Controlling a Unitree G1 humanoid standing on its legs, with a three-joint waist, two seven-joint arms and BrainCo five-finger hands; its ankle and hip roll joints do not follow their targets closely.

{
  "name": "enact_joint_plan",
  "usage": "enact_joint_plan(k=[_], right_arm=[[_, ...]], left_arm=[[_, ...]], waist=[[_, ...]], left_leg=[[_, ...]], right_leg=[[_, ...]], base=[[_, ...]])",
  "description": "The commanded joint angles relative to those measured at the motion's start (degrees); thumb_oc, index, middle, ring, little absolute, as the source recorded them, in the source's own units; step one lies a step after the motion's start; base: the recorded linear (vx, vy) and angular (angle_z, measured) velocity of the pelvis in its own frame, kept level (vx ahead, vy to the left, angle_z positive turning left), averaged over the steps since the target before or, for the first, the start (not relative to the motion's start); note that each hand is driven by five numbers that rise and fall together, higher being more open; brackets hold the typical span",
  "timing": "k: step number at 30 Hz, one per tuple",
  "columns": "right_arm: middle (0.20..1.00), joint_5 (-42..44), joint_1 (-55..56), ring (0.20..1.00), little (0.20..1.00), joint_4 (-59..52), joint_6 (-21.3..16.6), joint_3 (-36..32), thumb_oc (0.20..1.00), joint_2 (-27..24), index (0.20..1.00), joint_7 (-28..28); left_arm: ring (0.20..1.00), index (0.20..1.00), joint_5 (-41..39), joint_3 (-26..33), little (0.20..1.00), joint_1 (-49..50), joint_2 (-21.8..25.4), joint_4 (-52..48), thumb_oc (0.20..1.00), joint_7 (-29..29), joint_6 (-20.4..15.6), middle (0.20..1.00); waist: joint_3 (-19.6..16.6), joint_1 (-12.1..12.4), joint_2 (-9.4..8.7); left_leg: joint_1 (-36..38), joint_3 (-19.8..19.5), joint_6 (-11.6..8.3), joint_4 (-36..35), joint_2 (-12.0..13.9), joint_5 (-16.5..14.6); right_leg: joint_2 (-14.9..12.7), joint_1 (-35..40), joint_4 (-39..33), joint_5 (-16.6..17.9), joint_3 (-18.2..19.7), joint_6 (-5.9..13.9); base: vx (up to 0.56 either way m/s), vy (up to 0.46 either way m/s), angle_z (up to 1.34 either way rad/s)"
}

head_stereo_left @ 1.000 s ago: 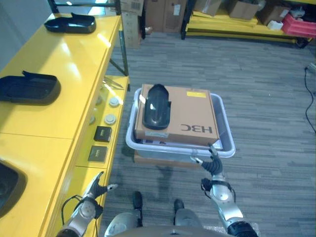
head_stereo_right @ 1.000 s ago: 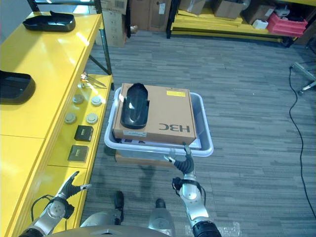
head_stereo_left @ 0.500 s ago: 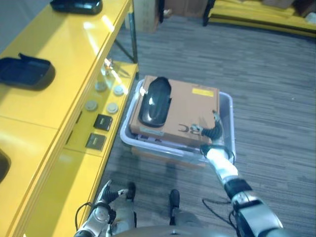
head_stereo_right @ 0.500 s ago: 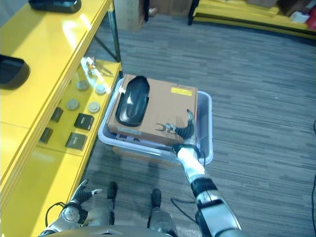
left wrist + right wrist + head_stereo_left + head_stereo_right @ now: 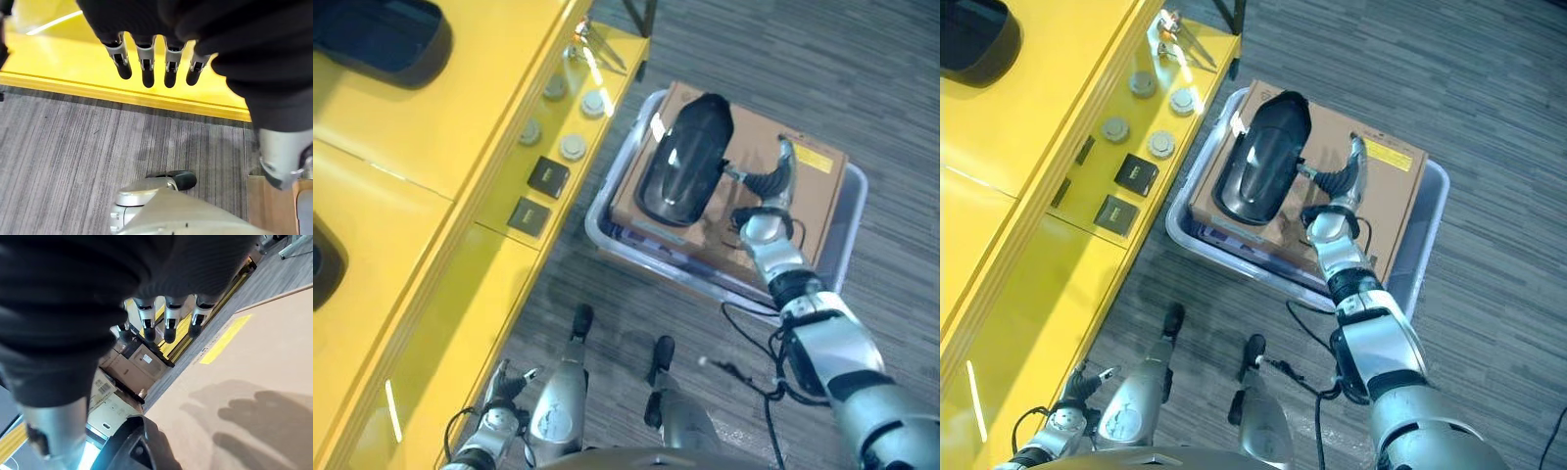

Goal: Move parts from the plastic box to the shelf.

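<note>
A black moulded part (image 5: 685, 162) lies on a brown cardboard box (image 5: 808, 196) that fills the clear plastic box (image 5: 1427, 235) on the floor. My right hand (image 5: 766, 191) hovers over the cardboard just to the right of the part, fingers (image 5: 168, 325) straight and holding nothing. The right wrist view has the part's edge (image 5: 132, 450) and the cardboard (image 5: 254, 382) beneath the hand. The yellow shelf (image 5: 431, 147) runs along the left. My left hand (image 5: 504, 384) hangs low beside the shelf's front edge, its fingers (image 5: 146, 73) straight.
Two more black parts (image 5: 382, 34) (image 5: 321, 259) rest on the shelf's top. A lower yellow ledge carries round discs (image 5: 573, 147) and small black squares (image 5: 548, 176). Grey carpet (image 5: 862, 78) lies open to the right of the plastic box.
The camera has tipped down and closer. My right hand has reached from the plastic box's near rim out over the cardboard, up to the black part. The left hand stays low.
</note>
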Motion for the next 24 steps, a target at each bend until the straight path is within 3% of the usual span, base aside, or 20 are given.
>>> enact_joint_plan(k=[1,7,14,15,16,24], right_arm=[[1.0,1.6,-1.6,1.0,1.0,4.1,0.1,2.6,1.0,-2.8,1.0,-2.5],[1.0,5.0,-5.2,1.0,1.0,17.7,3.0,5.5,1.0,-1.4,1.0,4.8],[1.0,4.7,-4.5,1.0,1.0,22.2,4.9,6.5,1.0,-0.8,1.0,10.0],[0.718,3.1,-5.0,0.718,0.718,23.8,6.0,7.8,0.718,-0.6,0.718,11.7],[0.209,2.2,-5.2,0.209,0.209,24.6,6.2,8.1,0.209,-0.7,0.209,12.7],[0.2,0.4,-4.8,0.2,0.2,24.8,7.0,8.0,0.2,-0.8,0.2,12.1]], left_arm=[[1.0,1.0,-1.7,-3.3,1.0,-2.1,-1.9,1.3,1.0,1.0,-0.6,1.0],[1.0,1.0,-4.8,-6.3,1.0,-5.2,-2.1,-1.0,1.0,-0.1,-1.1,1.0],[1.0,1.0,-5.1,-6.8,1.0,-6.9,-2.0,-1.3,1.0,-1.0,-0.8,1.0],[1.0,1.0,-5.2,-6.7,1.0,-6.8,-1.6,-1.5,1.0,-1.6,-0.8,1.0],[1.0,1.0,-5.0,-6.8,1.0,-6.9,-1.6,-1.6,1.0,-1.9,-0.6,1.0],[1.0,1.0,-5.3,-6.0,1.0,-6.7,-1.2,-1.8,1.0,-2.2,-0.4,1.0]], waist=[[-1.2,0.8,-0.72],[0.0,2.1,-0.24],[0.4,3.2,0.4],[0.3,3.7,0.57],[0.3,3.9,0.7],[-0.2,4.0,0.67]], left_leg=[[-0.3,-0.8,0.82,1.6,-0.6,-5.1],[-2.1,-2.8,0.94,1.9,-1.5,-4.7],[-3.0,-4.5,0.76,1.8,-2.0,-4.2],[-3.1,-5.0,0.7,1.8,-2.2,-4.1],[-3.2,-5.4,0.66,1.8,-2.3,-4.1],[-3.2,-6.3,0.5,1.8,-2.8,-4.0]], right_leg=[[-3.5,-0.7,0.1,-1.2,1.4,3.69],[-3.8,-1.5,0.3,-1.1,0.4,3.81],[-4.2,-1.5,0.3,-1.0,-0.9,3.98],[-4.3,-1.3,0.2,-1.2,-1.4,4.0],[-4.3,-1.2,0.2,-1.3,-1.7,3.99],[-4.5,-0.6,0.2,-1.7,-2.5,4.01]], base=[[0.02,0.029,0.12],[0.01,0.011,0.12],[0.01,-0.003,0.13],[0.03,-0.015,0.09],[0.02,-0.013,0.12],[0.0,0.001,0.06]])
